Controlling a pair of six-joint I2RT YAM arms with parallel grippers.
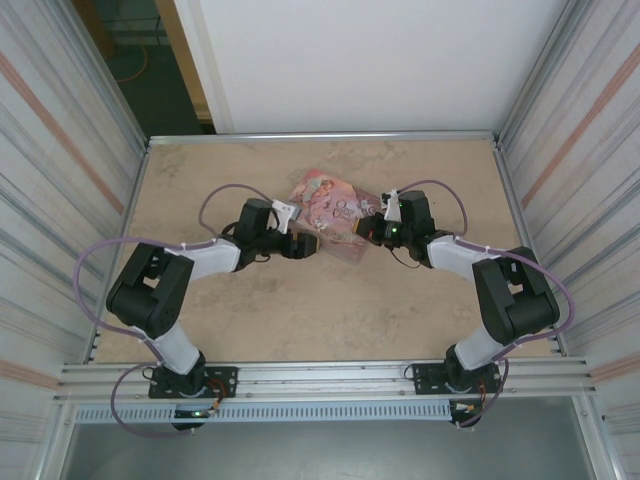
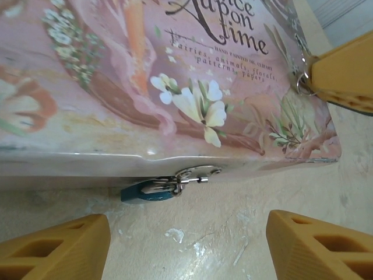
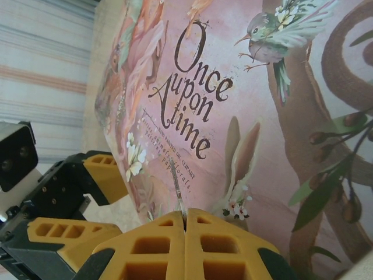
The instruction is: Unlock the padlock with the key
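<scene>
Here, the pink tin [image 1: 330, 205] lies askew at mid-table, between the two grippers. The padlock [image 2: 144, 193] sits at the tin's near edge in the left wrist view, its dark-blue body hanging down and its silvery shackle hooked through the tin's clasp [image 2: 201, 171]. The left gripper [image 2: 187, 236] faces it with jaws spread wide, grasping nothing. The right gripper [image 3: 185, 220], at the tin's opposite side, is clenched on the key [image 3: 177, 189], whose thin blade pokes out over the printed lid.
</scene>
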